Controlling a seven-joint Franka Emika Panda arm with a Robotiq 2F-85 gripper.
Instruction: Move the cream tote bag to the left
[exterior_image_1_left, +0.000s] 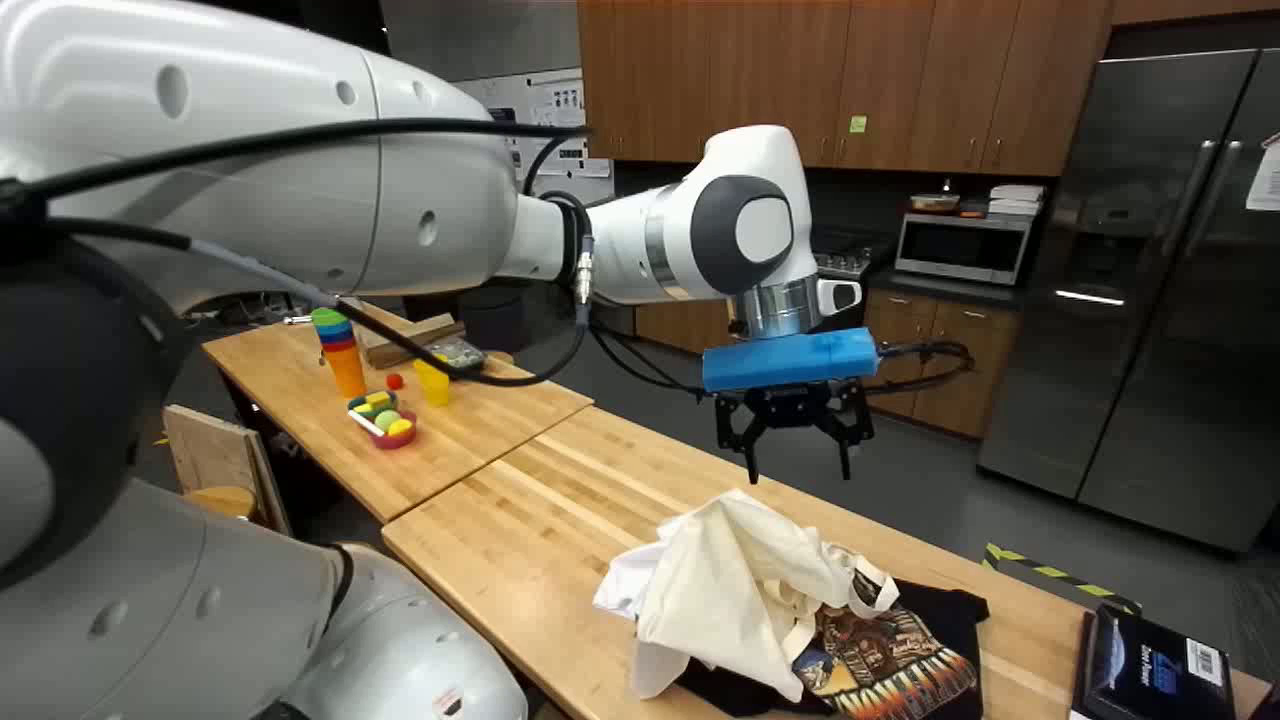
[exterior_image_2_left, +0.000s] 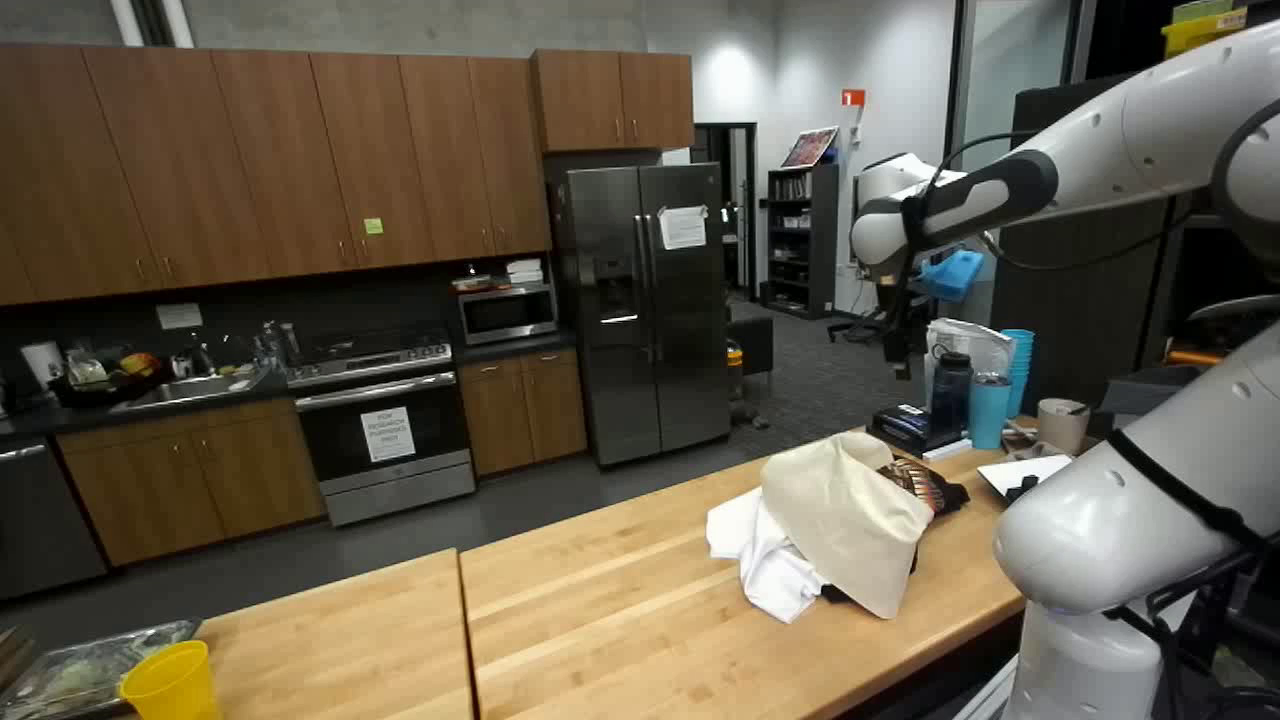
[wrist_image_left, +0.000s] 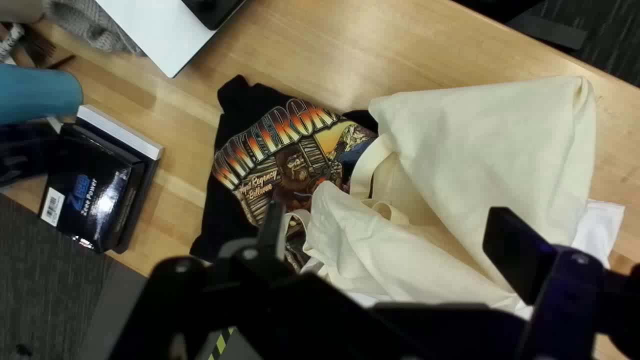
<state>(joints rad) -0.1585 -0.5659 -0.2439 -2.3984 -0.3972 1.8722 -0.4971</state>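
Note:
The cream tote bag (exterior_image_1_left: 715, 590) lies crumpled on the wooden table, with one part peaked upward. It also shows in an exterior view (exterior_image_2_left: 845, 510) and in the wrist view (wrist_image_left: 485, 150), where its straps and opening face the black shirt. A black printed T-shirt (exterior_image_1_left: 950, 610) lies partly under the bag; its print shows in the wrist view (wrist_image_left: 270, 145). A white cloth (exterior_image_2_left: 775, 575) sticks out from under the bag's other side. My gripper (exterior_image_1_left: 799, 470) is open and empty, above the bag and apart from it. In the wrist view the fingers (wrist_image_left: 387, 232) are wide apart over the bag.
A black box (exterior_image_1_left: 1150, 665) stands beyond the shirt, near a dark bottle (exterior_image_2_left: 950, 395) and a blue cup (exterior_image_2_left: 989, 415). A white flat item (wrist_image_left: 165, 35) lies near them. A yellow cup (exterior_image_1_left: 432, 382) and a bowl (exterior_image_1_left: 395, 435) stand on the adjoining table.

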